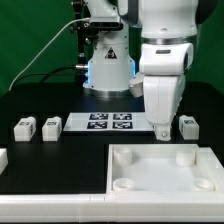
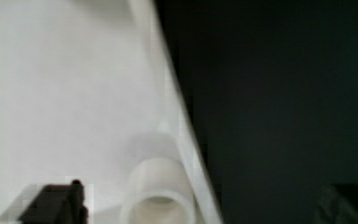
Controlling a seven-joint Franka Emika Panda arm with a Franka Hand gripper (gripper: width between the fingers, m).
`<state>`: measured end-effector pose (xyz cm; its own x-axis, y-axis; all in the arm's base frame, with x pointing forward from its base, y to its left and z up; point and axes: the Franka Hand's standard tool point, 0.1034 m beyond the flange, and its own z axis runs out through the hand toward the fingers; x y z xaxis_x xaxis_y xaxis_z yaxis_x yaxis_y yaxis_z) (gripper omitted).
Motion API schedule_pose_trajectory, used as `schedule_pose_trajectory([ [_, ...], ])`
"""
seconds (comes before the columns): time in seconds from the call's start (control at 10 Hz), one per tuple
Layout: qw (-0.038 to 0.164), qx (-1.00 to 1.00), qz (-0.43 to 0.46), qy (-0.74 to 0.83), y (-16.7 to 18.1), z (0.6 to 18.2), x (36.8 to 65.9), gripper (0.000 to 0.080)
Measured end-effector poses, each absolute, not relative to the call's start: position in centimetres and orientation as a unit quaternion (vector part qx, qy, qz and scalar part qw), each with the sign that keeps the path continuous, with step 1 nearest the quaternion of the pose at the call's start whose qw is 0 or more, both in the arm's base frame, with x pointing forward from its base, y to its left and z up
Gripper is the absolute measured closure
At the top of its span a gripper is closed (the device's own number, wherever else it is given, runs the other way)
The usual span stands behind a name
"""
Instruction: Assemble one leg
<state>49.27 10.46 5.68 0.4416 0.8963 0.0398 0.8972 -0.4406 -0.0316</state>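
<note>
Leg (image 1: pixel 187 125), a small white plastic block with a black-and-white square tag, stands loose on the black desk (image 1: pixel 60 148) toward the exterior view's right, near the arm's white hand. Two more legs (image 1: pixel 22 127) (image 1: pixel 50 124) sit side by side well off to the exterior view's left. A small tagged shape (image 1: pixel 161 131) directly under the hand may be the fourth, but it is too hidden to be sure.

The large flat white board with round corner sockets (image 1: pixel 150 185) lies in the foreground, and every socket (image 1: pixel 121 156) that can be seen is empty. By that showing nothing is assembled yet: a leg must still be gripped, carried over and seated.

The jaws hang low and spread wide. In the wrist view the dark fingertips (image 2: pixel 51 203) stand far apart with nothing between them, only the board's edge (image 2: pixel 87 100), one socket (image 2: pixel 153 207) and bare desk (image 2: pixel 282 100).

Room is tight around the hand: the board's raised far edge lies just in front of it, the marker board (image 1: pixel 108 122) is close on the exterior view's left, and the right-hand leg is near. I judge that a lift would need to clear the rim before crossing to a socket.
</note>
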Motion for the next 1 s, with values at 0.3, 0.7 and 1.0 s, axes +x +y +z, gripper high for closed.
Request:
schedule_pose_trajectory([
  [0.3,0.030,-0.929,-0.004,-0.369,13.4,5.8,48.6,0.0151],
  [0.7,0.047,-0.992,-0.003,-0.118,16.1,6.0,48.6,0.0151],
  [1.0,0.048,-0.995,0.012,-0.091,16.2,6.0,48.4,0.0151],
])
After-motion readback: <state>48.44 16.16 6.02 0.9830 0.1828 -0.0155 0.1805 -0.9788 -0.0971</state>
